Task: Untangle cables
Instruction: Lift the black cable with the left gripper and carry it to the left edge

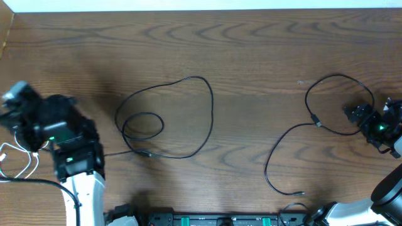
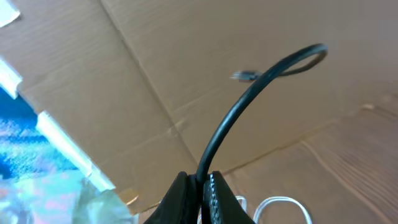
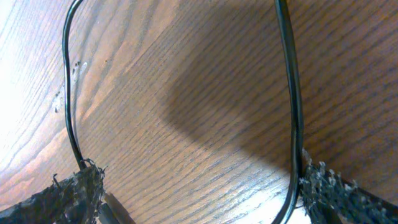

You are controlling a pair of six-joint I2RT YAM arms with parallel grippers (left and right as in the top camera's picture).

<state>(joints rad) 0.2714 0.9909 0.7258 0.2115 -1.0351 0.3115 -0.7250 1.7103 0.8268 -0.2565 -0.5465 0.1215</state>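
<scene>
A black cable (image 1: 188,119) lies in a wide loop with a small inner coil at the table's middle. A second black cable (image 1: 295,129) curves from the front right up into a loop beside my right gripper (image 1: 359,114). In the right wrist view that gripper (image 3: 205,196) is wide open low over the wood, and strands of this cable (image 3: 292,93) run just inside both fingers. My left gripper (image 1: 16,100) is at the far left; in its wrist view it (image 2: 204,182) is shut on a black cable (image 2: 249,99) that arcs upward. A white cable (image 1: 22,160) lies under it.
A cardboard wall (image 2: 186,50) stands at the table's left edge, close to my left gripper. The white cable's loops show on the wood below the left fingers (image 2: 280,205). The arm bases and a black rail (image 1: 207,220) line the front edge.
</scene>
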